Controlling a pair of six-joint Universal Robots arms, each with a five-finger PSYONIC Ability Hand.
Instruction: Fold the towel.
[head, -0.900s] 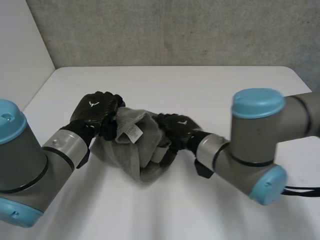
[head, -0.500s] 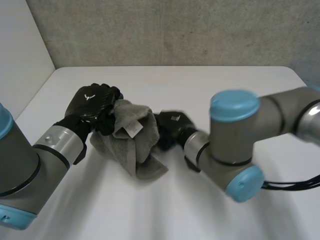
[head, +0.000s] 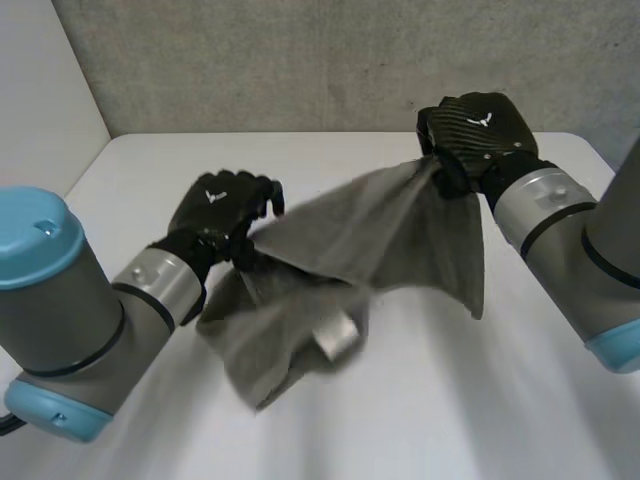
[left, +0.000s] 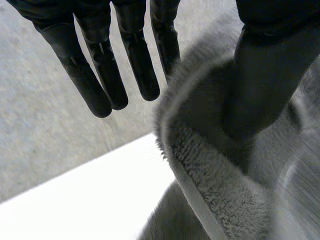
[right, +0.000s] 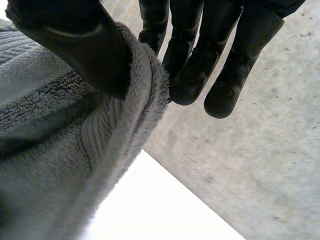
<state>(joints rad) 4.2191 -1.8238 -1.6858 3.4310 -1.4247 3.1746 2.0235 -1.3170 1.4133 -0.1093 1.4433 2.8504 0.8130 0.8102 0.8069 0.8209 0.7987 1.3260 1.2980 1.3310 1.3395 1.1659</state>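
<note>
Towel (head: 370, 240): grey, held up over the white table (head: 450, 420) and stretching between both hands, running from left-near to right-far.

Left hand (head: 222, 215): at the left, opened, letting go of the towel's left part. In the left wrist view the thumb (left: 260, 85) is over the cloth, apart from the fingers. The fingers (left: 100, 75) are straight, and the one nearest the cloth sits right at the hem. That reads as an open hand, releasing the towel.

Right hand (head: 478, 135): far right, higher than the left, clamped on the towel's right corner. In the right wrist view the thumb (right: 85, 45) lies over the rolled edge of the towel (right: 60, 165), with the fingers (right: 190, 65) just behind it. A pinch.

Cloth between the hands is roughly taut along its top edge. A flap hangs below the right hand. A bigger bunch sags below the left hand toward the near side, with a white label (head: 340, 335) showing in it. Can't tell whether the lowest fold touches the table.

Grey concrete wall (head: 330, 60) stands behind the table's far edge.
</note>
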